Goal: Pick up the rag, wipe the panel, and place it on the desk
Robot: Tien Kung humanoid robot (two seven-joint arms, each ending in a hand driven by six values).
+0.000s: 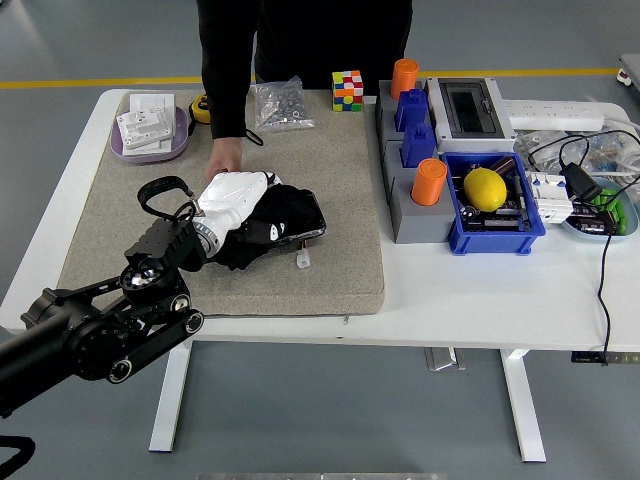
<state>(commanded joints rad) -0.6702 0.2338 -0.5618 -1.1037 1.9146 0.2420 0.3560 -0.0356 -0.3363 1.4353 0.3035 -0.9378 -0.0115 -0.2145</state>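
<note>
**Left hand gripping the rag on the mat**

I am watching the left hand [237, 197], white-shelled on its black arm, lying over the black rag [275, 222] on the grey mat [330, 200]. Its fingers are curling down onto the cloth and gripping it, with the rag bunching out to the right of the hand and a small white tag showing at its lower edge. I am not seeing the right arm anywhere.

A person is standing at the far side of the table [500, 290], and the person's hand [225, 165] is reaching down just behind the robot's hand, touching or nearly touching its back; I cannot tell which.

Along the mat's far edge a purple tray [150, 140] of white parts, a clear bag [278, 104] of small hardware and a colour cube [347, 89] are sitting well apart from the rag. To the right, a blue bin [490, 232] is holding a lemon [486, 188].
</note>
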